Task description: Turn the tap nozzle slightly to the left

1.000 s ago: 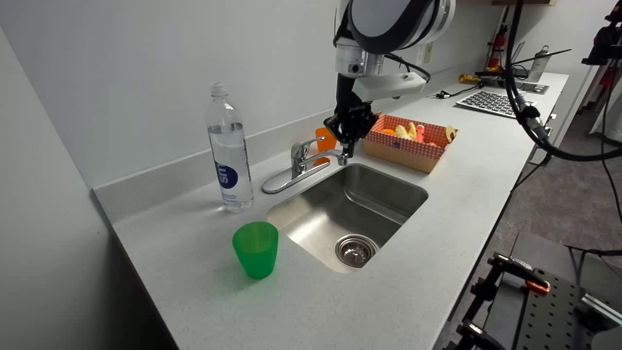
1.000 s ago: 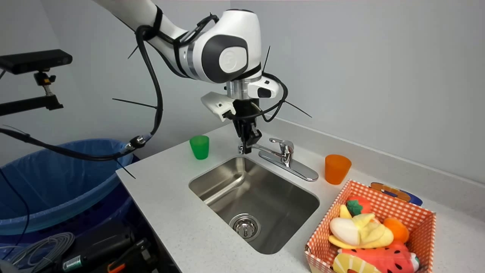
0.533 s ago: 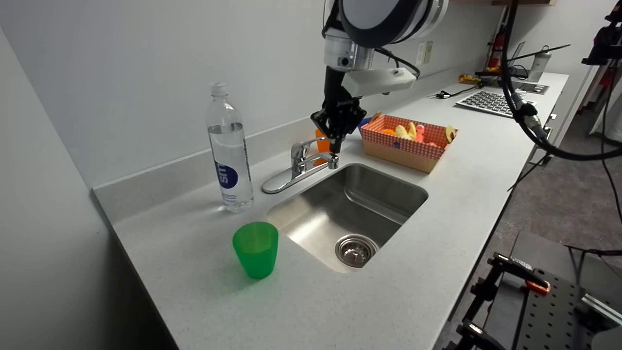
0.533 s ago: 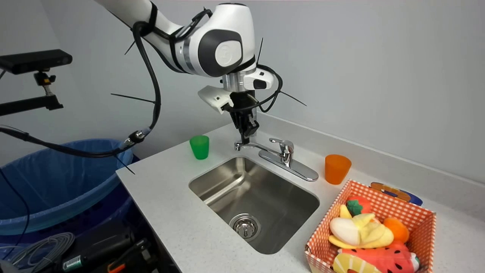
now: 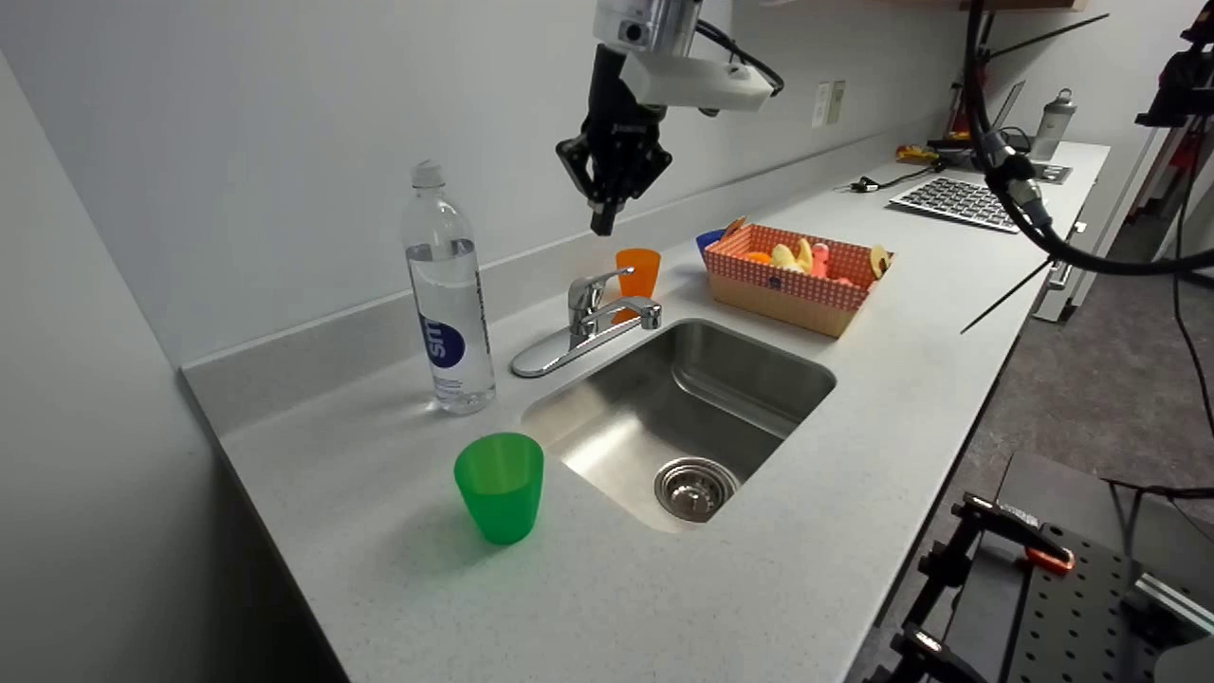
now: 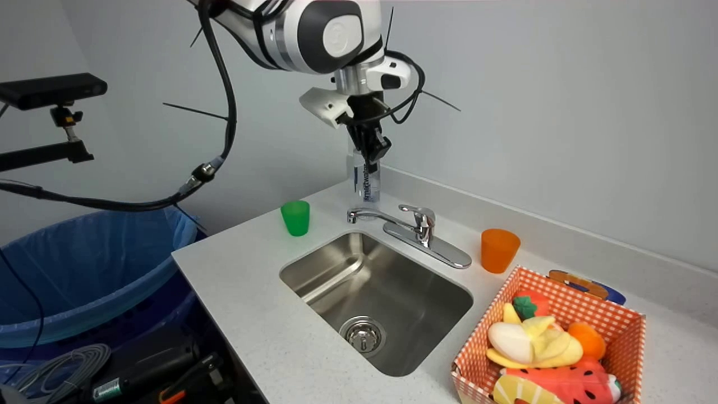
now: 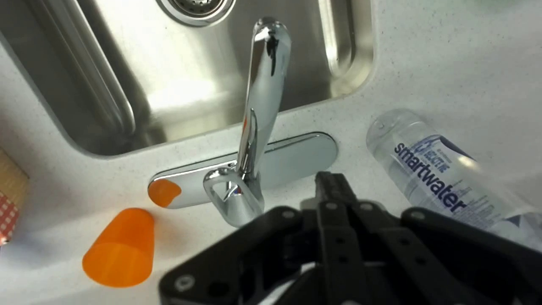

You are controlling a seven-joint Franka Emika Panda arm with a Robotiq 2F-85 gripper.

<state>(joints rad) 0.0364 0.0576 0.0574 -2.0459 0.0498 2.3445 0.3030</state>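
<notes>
my pincer (image 7: 333,180) is narrow, fingertips together and nothing between them, hanging clear above the counter (image 5: 721,598). the tap nozzle (image 7: 266,84) points to about half past twelve in the wrist view, its free end over the sink (image 7: 190,55), and its middle sits near eleven o'clock from my fingertips. in both exterior views a gap parts the pincer from the chrome.

i can't tell from this alone whether the turn is finished; being off the nozzle suggests to me that checking its angle is the step now. if it wants a little more, i'd come down with the fingers closed, beside the nozzle near its free end, and sweep softly, stopping early. i'd avoid the lever (image 6: 413,209), and the water bottle (image 7: 436,173) at my three o'clock could topple if i swing wide.
</notes>
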